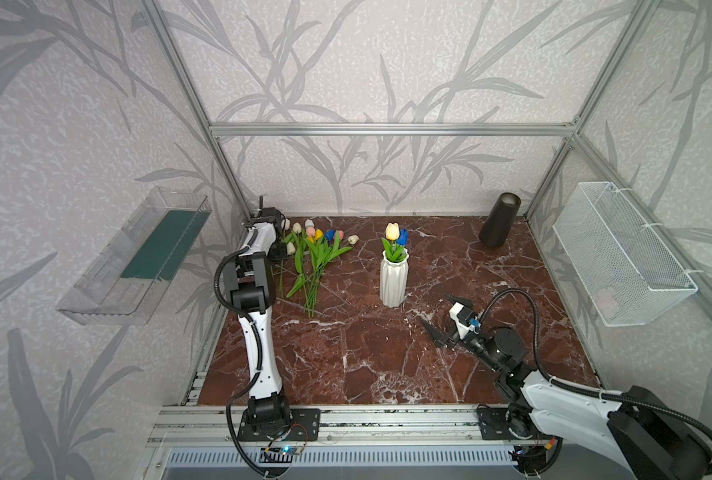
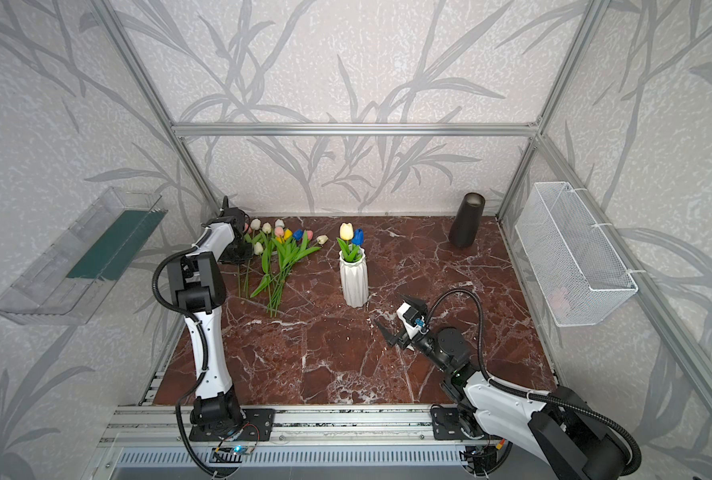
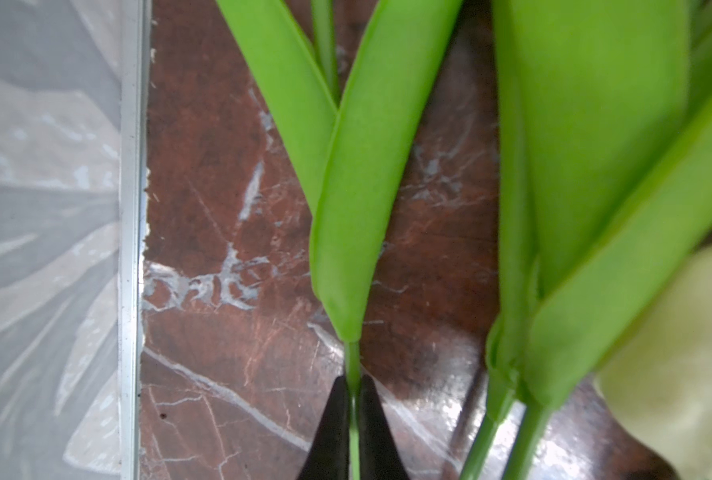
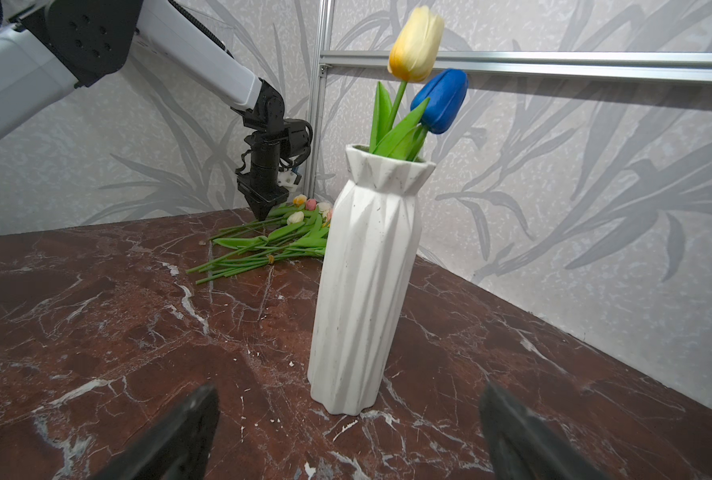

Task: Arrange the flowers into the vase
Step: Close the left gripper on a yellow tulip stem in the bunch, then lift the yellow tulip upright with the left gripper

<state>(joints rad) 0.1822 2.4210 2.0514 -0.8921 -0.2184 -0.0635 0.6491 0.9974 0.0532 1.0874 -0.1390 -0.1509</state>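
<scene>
Open table point(image 1: 346, 353) lies between flowers point(image 1: 312, 257) and vase point(image 1: 393, 282); a wall point(image 3: 46, 208) hems the flowers; a cylinder point(image 1: 499, 222) occupies the far corner.

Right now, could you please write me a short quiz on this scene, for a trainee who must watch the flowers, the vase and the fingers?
1. True or false: the white vase holds a yellow tulip and a blue tulip.
2. Choose one. The left fingers are shut on: A) a thin green stem; B) a flower head; C) nothing.
3. Fill the gap: the right fingers, facing the white vase, stand ____ and hold nothing.

Key: 1 true; 2 A; 3 open.
</scene>
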